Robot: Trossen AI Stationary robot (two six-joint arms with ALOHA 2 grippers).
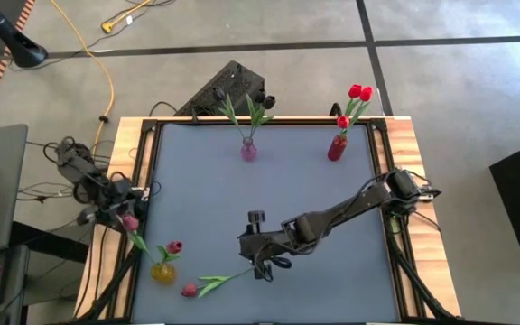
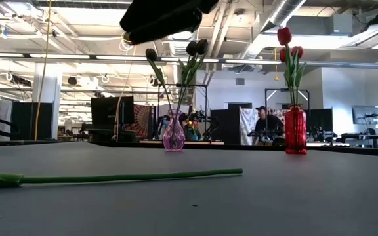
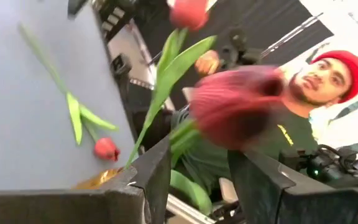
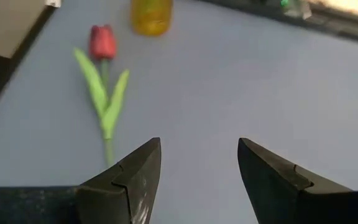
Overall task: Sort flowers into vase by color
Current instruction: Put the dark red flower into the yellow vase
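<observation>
- High view: locate the right gripper [image 1: 262,267] near the table's [image 1: 332,271] front edge, directly above the stem end of a crimson-pink tulip [image 1: 208,285] lying flat. You see the left gripper [image 1: 121,215] at the left table edge beside a pink bud. A yellow vase [image 1: 162,272] holds two pink tulips; the pink vase [image 1: 248,150] holds dark tulips; the red vase [image 1: 337,147] holds red tulips.
- Low view: note the loose stem [image 2: 123,176] on the table, with both rear vases upright behind it.
- Left wrist view: the left fingers [image 3: 157,171] are open beside the green stem of a pink tulip [image 3: 235,115].
- Right wrist view: observe the right fingers [image 4: 135,177] spread wide, empty, above the stem end.
</observation>
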